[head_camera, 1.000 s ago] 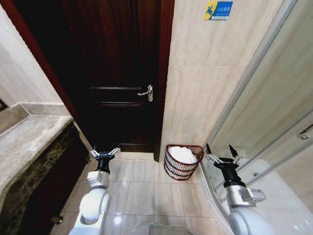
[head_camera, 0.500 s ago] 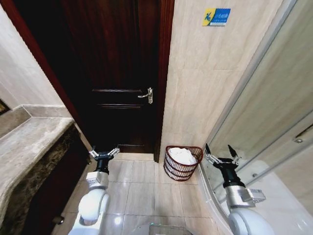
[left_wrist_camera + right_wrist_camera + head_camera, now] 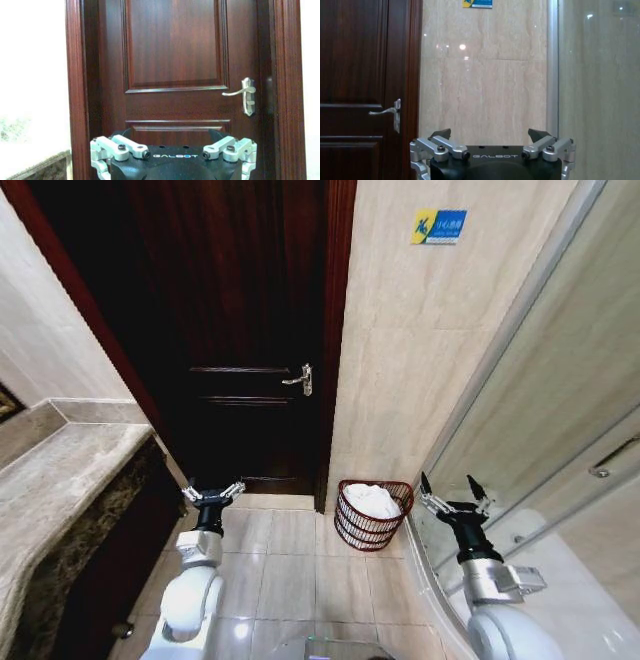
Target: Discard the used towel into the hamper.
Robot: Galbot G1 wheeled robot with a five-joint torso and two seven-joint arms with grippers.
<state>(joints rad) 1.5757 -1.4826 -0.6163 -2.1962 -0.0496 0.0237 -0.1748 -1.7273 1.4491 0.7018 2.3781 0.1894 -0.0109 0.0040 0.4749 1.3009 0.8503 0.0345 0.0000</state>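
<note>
The hamper (image 3: 372,516), a small round reddish-brown wire basket, stands on the floor against the beige wall right of the door. A white towel (image 3: 371,500) lies bunched inside it. My left gripper (image 3: 213,493) hangs open and empty above the floor tiles, left of the hamper and facing the dark door. My right gripper (image 3: 452,493) is open and empty too, right of the hamper beside the glass shower screen. Both wrist views show their own gripper's spread fingers, left (image 3: 132,146) and right (image 3: 451,144), with nothing between them.
A dark wooden door (image 3: 250,330) with a silver lever handle (image 3: 298,379) stands shut ahead. A marble counter (image 3: 50,490) runs along the left. The curved glass shower screen (image 3: 540,450) bounds the right. Pale floor tiles (image 3: 290,570) lie between my arms.
The whole head view has shifted slightly downward, so the camera has moved. Both grippers stay open in the same pose, and the towel rests in the hamper throughout.
</note>
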